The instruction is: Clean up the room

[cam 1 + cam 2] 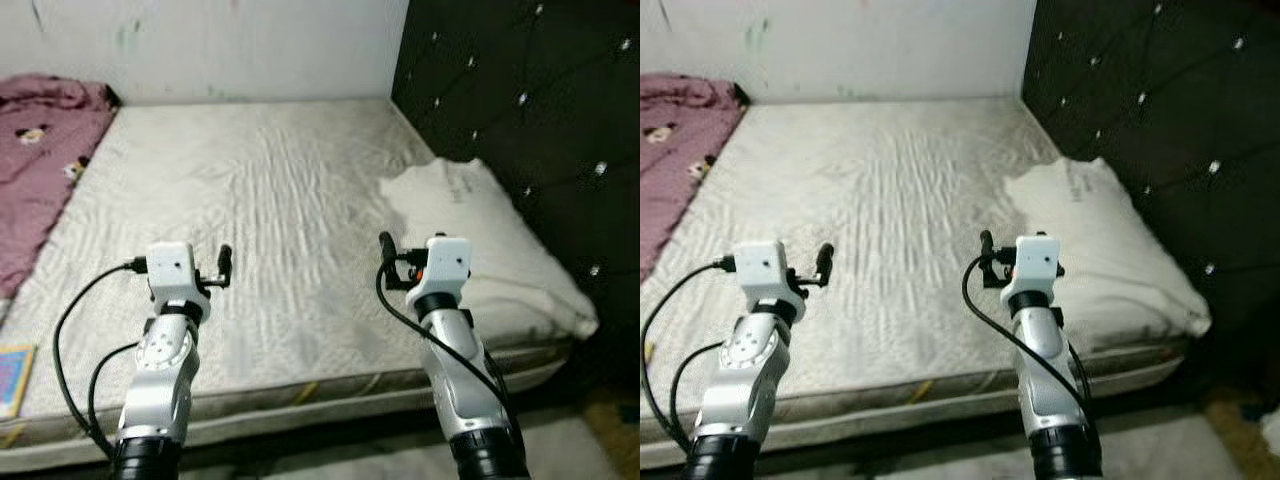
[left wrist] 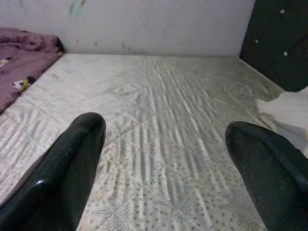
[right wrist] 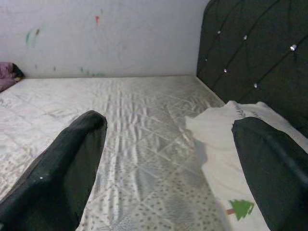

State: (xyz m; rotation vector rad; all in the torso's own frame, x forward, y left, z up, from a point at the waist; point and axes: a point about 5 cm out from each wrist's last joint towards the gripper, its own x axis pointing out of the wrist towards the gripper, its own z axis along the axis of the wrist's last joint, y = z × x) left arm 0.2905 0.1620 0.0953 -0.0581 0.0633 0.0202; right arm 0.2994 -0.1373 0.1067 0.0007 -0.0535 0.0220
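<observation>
A bed with a white quilted mattress (image 1: 260,180) lies before me. On its right side, against the headboard, rests a white pillow (image 1: 480,230) with a small green tree print (image 3: 239,208). A purple blanket (image 1: 40,150) is bunched on the far left of the bed. My left gripper (image 1: 210,268) is held above the near edge of the mattress, open and holding nothing. My right gripper (image 1: 400,255) is raised level with it, just left of the pillow, also open and holding nothing.
A black tufted headboard (image 1: 520,90) walls off the right side. A pale marked wall (image 1: 200,40) stands behind the bed. A colourful flat item (image 1: 12,378) lies at the bed's near left corner. Pale floor covering (image 1: 570,440) shows below the bed.
</observation>
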